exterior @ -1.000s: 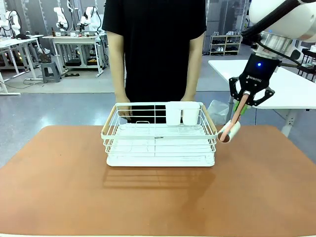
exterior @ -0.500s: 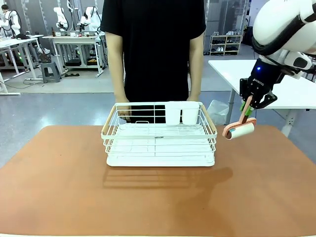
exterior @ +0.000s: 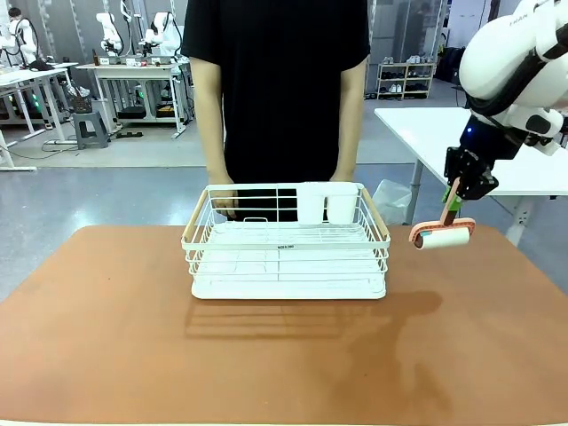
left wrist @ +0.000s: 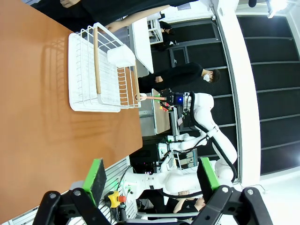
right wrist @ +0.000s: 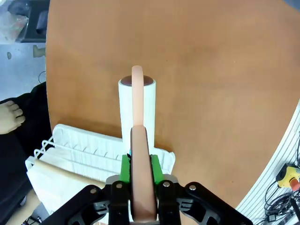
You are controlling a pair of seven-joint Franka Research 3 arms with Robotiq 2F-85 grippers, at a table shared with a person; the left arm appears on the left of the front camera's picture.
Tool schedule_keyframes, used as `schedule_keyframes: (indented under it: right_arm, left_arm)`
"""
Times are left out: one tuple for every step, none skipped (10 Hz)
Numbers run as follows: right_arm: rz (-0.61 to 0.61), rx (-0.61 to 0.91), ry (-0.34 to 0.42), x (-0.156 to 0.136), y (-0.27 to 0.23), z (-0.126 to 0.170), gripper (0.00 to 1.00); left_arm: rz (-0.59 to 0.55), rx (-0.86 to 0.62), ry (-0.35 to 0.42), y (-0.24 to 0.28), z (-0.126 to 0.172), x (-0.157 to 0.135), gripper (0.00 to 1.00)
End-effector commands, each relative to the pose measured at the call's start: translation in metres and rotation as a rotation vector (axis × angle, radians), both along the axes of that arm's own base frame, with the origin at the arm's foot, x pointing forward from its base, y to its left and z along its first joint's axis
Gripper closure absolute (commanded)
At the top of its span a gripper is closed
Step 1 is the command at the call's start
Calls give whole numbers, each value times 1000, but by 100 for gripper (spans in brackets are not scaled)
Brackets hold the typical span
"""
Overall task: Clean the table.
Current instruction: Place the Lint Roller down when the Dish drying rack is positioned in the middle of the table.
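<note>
The right gripper (exterior: 455, 197) is clenched on the pink handle of a lint roller (exterior: 442, 237), held in the air above the desk's (exterior: 106, 328) far right part, roll hanging level below the fingers; in the right wrist view the green pads (right wrist: 125, 169) pinch the handle; the left gripper (left wrist: 150, 176) hangs released, holding nothing, pads well apart; a white rack (exterior: 286, 241) stands mid-desk toward the far edge; a person (exterior: 277, 89) stands behind it, hands at its far rim.

The table (exterior: 106, 337) has a smooth, matte terracotta top with rounded corners, spans the frame's lower half, level, carrying a white dish rack (exterior: 286, 241) at centre.
</note>
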State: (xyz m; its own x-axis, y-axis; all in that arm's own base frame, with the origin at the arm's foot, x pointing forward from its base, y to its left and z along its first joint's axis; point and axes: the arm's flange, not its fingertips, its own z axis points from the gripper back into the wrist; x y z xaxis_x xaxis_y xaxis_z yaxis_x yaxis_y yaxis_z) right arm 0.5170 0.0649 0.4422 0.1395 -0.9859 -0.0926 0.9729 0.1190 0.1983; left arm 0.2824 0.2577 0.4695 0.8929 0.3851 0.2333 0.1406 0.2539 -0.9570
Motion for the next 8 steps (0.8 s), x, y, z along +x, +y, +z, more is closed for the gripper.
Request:
schedule_keyframes:
  right_arm:
    - [-30,-30,-53,11,-4,-17,79]
    - [-20,-47,-103,10,-7,-30,79]
    - [-23,-70,-154,10,-11,-38,79]
    - [-64,-35,-179,9,-17,-45,79]
    - [-76,-6,-192,9,-22,-51,79]
    - [-84,6,-210,8,-26,-56,79]
    - [-89,30,-224,8,-30,-60,79]
    - [-105,54,-216,9,-33,-67,79]
  left_arm:
    - [-10,-4,-26,3,1,-3,0]
    - [-10,-4,-26,3,1,-3,0]
    - [-10,-4,-26,3,1,-3,0]
    - [-10,-4,-26,3,1,-3,0]
    - [-10,-4,-26,3,1,-3,0]
    - [-10,-4,-26,3,1,-3,0]
    - [-10,-4,-26,3,1,-3,0]
    - [-10,-4,-26,3,1,-3,0]
